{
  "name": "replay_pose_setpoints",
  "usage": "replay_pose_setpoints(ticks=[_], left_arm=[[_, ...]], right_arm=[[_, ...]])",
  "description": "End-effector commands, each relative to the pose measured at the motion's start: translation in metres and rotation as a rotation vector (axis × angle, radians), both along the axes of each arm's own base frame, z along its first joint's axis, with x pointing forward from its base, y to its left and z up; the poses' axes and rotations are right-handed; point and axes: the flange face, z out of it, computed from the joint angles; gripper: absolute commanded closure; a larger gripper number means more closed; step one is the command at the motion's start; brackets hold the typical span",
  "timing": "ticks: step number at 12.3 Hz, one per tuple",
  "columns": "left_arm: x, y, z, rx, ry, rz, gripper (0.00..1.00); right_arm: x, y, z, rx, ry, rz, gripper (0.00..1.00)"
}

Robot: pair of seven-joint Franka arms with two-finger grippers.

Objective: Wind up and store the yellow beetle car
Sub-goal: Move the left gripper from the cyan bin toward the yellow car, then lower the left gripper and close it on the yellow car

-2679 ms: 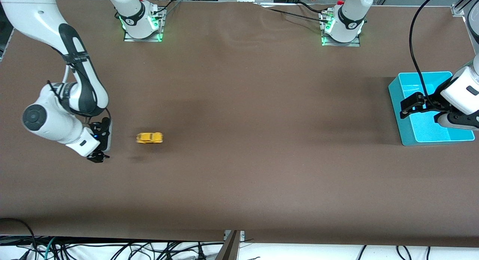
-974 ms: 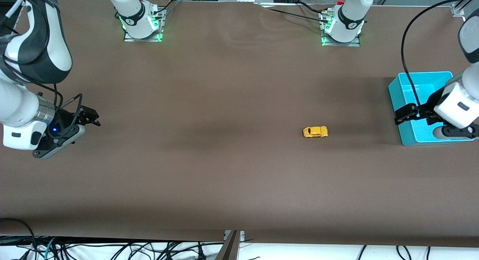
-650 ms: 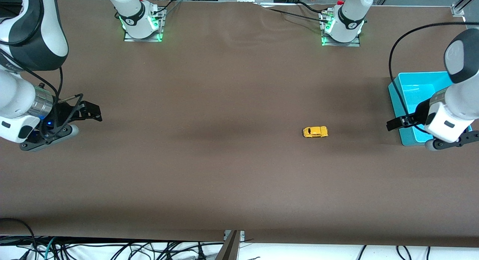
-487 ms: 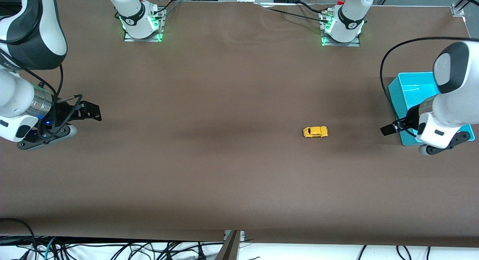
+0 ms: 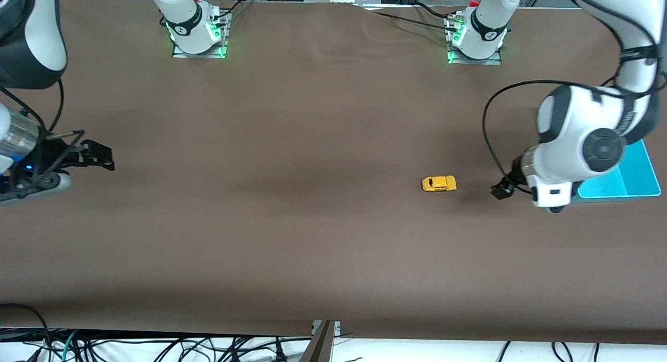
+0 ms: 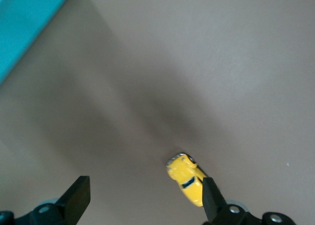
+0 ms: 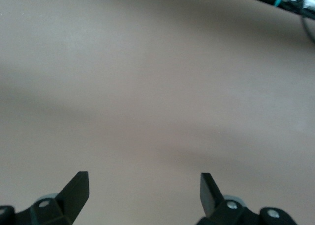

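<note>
Left claw spread wide, nothing held, still high over the desk close to the yellow beetle car, on the car's left-arm-end side. Right claw also wide open and empty, high over the right arm's end of the desk; that arm is still drawing back.

Car stands on its wheels on bare desk, toward the left arm's end, well apart from the teal bin at that end.

Step, as I read it: the pick-up approach for storing. Car not grasped yet, bin not reached. Next move needs the left claw shifted to straddle the body, then down and pinch. The car is small and rounded, so an off-centre squeeze could pop it out or roll it.

Left wrist view shows the car just beside one finger, not between the two. Front view can't resolve that, but gives the car-to-bin layout.
</note>
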Motion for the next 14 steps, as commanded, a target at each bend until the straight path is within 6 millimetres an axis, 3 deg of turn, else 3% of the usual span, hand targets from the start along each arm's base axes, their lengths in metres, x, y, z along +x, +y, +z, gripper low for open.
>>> replay_pose_setpoints(ticks=[1, 3, 5, 9, 14], left_arm=[[-0.003, -0.028, -0.036, 0.045, -0.019, 0.231, 0.0], [0.0, -0.043, -0.066, 0.084, -0.045, 0.403, 0.0], [-0.001, -0.059, -0.08, 0.102, -0.058, 0.501, 0.0], [-0.041, -0.087, -0.123, 0.183, -0.094, 0.556, 0.0], [-0.056, -0.11, -0.134, 0.2, -0.106, 0.614, 0.05]], right_arm=[[-0.008, -0.015, 0.018, -0.034, -0.019, -0.038, 0.0], [-0.008, -0.015, 0.015, -0.049, -0.009, -0.035, 0.0], [-0.012, -0.015, 0.013, -0.052, 0.026, -0.042, 0.0], [-0.019, -0.018, 0.018, -0.049, 0.038, -0.115, 0.0], [-0.02, -0.016, 0.017, -0.047, 0.043, -0.111, 0.0]])
